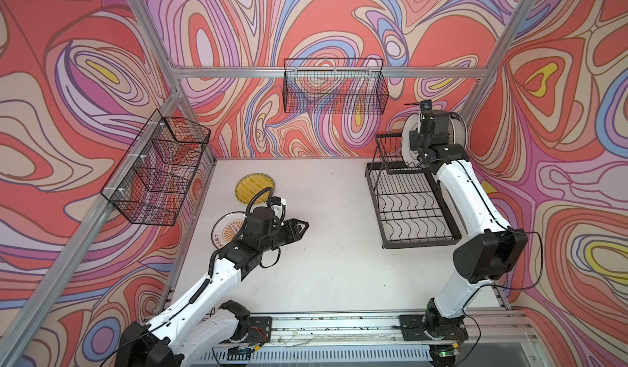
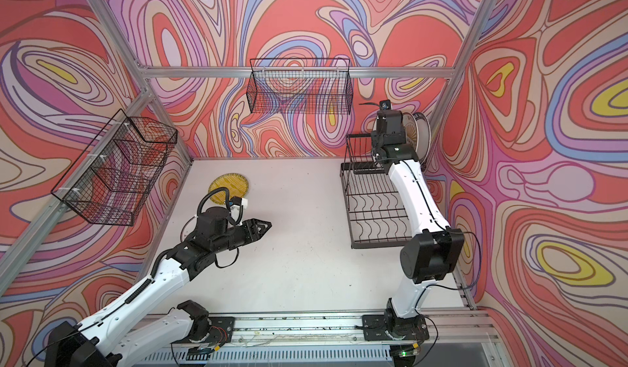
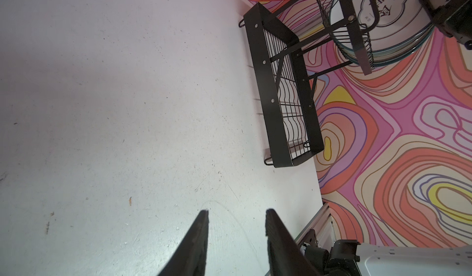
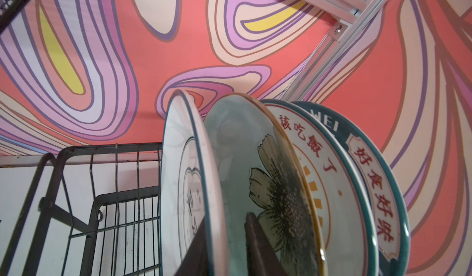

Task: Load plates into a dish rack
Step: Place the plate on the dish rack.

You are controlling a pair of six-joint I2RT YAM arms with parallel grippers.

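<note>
Several plates stand upright in the raised upper tier of the black dish rack (image 1: 411,212) (image 4: 76,185): a white one with characters (image 4: 178,185), a pale green flower plate (image 4: 255,172), an orange-sunburst plate (image 4: 319,172) and a dark-rimmed lettered plate (image 4: 378,185). My right gripper (image 4: 226,218) (image 1: 415,137) straddles the white plate's rim, and one finger stands a little off it. A yellow striped plate (image 1: 255,188) and another sunburst plate (image 1: 226,232) lie flat at the table's left. My left gripper (image 1: 306,226) (image 3: 236,212) hovers open beside them, holding nothing.
A black mesh basket (image 1: 334,86) hangs on the back wall and a divided one (image 1: 159,168) on the left wall. My right arm (image 1: 469,205) runs along the rack's right side. Aluminium frame posts stand at the corners.
</note>
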